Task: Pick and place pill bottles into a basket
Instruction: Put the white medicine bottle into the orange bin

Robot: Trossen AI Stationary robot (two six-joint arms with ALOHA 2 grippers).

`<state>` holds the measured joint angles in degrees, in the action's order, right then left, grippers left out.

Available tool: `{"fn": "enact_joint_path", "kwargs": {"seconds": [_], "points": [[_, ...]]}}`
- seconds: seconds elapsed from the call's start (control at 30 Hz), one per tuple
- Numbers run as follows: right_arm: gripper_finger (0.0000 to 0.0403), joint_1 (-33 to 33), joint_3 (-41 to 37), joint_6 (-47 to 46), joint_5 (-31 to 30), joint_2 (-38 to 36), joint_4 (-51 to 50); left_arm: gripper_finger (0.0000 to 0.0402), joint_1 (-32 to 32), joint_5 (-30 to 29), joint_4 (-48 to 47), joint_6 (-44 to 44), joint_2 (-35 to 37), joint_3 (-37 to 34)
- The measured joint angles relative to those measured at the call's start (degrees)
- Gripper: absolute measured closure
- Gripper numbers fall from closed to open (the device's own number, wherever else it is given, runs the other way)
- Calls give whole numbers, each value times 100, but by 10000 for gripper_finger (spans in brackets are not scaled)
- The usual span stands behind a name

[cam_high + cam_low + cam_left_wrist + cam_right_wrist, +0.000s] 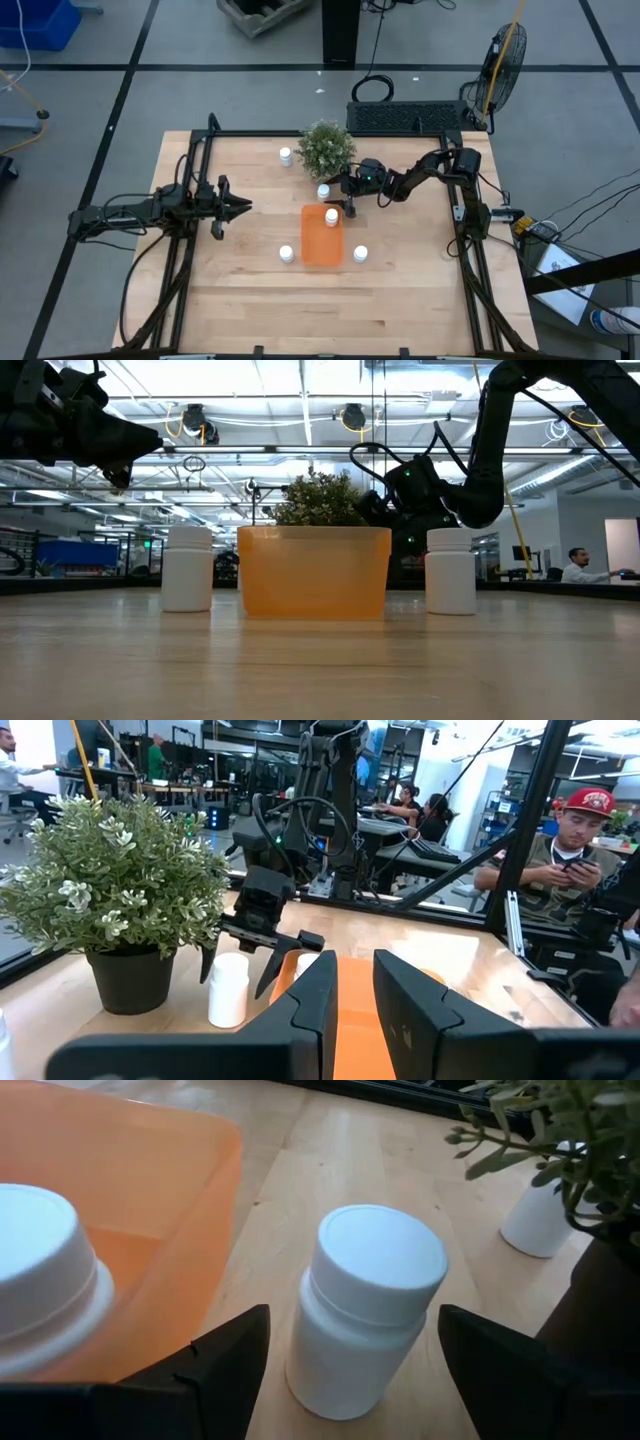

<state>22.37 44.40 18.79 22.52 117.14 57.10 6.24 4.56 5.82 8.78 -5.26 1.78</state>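
High view: basket [321, 246] at centre, one pill bottle [331, 216] already in its upper end. Four others are out on the table: one upper left of the plant [326, 148] at [285, 155], one just above the basket at [324, 190], two flanking its lower end at [286, 254] and [360, 254]. Right gripper [347, 190] sits beside the bottle above the basket, likely lining up the next pick. Left gripper [238, 207] is parked centre-left, well apart.

Low view: basket wall hides its contents; only the two flanking bottles show.

Left wrist view: own fingers [310, 1005] slightly open, empty. Right gripper [238, 965] straddles a bottle, prongs spread.

Right wrist view: best detail. Target bottle [368, 1306] upright between wide fingers [205, 1370], not yet touched; placed bottle's cap [40, 1240] inside the basket, left.
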Motion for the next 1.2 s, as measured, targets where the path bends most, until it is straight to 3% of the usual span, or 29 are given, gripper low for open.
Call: {"fn": "enact_joint_path", "kwargs": {"seconds": [0.27,0.53,1.2], "points": [[143,0,0,-2,2,0,0,330,2,0,-2,-7,0,0],[253,0,0,28,26,0,11,330,2,-9,-9,-4,0,0],[259,19,-9,-131,-146,-193,-133,330,2,-6,21,-221,0,0]]}}
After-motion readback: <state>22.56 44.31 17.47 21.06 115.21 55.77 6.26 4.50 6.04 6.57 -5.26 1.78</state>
